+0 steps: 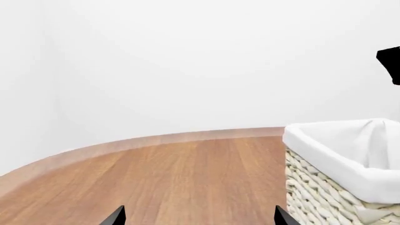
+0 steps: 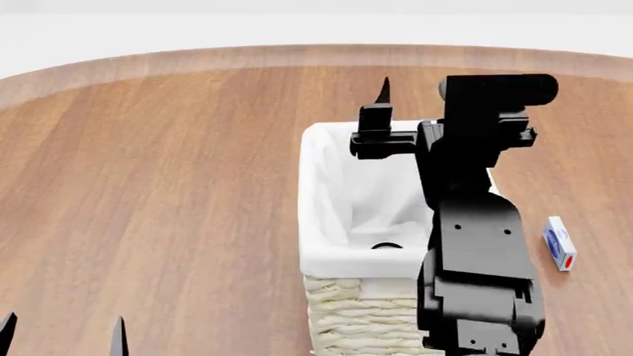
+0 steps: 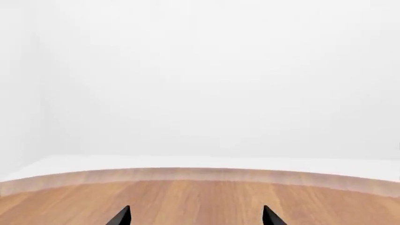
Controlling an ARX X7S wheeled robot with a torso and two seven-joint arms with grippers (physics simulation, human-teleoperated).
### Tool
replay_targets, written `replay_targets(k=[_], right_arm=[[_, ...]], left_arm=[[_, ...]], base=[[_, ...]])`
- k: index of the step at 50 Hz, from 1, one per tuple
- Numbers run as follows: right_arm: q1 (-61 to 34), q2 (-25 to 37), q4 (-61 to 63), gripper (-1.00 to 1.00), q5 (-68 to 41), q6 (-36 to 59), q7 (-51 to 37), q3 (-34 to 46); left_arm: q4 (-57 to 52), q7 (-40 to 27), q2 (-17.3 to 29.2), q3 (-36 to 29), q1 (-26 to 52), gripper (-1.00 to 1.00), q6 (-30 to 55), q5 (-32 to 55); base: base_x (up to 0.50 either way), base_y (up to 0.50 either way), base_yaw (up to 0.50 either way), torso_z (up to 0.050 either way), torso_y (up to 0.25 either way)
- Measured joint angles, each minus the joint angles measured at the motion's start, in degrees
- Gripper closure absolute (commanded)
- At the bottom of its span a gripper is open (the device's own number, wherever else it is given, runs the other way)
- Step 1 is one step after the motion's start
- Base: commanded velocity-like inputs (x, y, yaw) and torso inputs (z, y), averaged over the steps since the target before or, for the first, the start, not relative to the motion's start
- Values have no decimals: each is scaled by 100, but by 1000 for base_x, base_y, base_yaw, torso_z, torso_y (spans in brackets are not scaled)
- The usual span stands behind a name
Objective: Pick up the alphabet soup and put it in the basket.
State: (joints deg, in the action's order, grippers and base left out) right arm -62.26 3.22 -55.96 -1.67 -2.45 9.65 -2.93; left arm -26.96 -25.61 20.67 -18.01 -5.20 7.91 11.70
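The basket [image 2: 319,194] is cream wicker with a white cloth liner and stands mid-table; its corner also shows in the left wrist view [image 1: 337,159]. I see no clear sign of the alphabet soup. A short dark curved edge [image 2: 386,245] lies deep inside the basket beside my right arm, and I cannot tell what it is. My right arm [image 2: 475,222] reaches over the basket, one fingertip [image 2: 384,90] pointing past its far rim. The right gripper [image 3: 196,216] is open and holds nothing. My left gripper [image 2: 61,335] [image 1: 200,217] is open and empty, low at the near left, away from the basket.
A small white and blue box with a red patch [image 2: 559,243] lies on the wooden table [image 2: 178,185] to the right of the basket. The table's curved far edge [image 2: 296,55] meets a white background.
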Motion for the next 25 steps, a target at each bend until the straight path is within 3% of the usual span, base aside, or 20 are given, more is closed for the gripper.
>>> replay_targets(k=[13,25], right_arm=[[1504,-6,4486,-100,-133,1656,-175,69],[2572,19,7263,-100,-340,2548,-403,149]], left_arm=[[-26,-16,21,-18,-6,-100,-9,7],[-52,-33,43,-28,-16,-100,-24,13]], base=[[0,0,0,0,0],[0,0,0,0,0]])
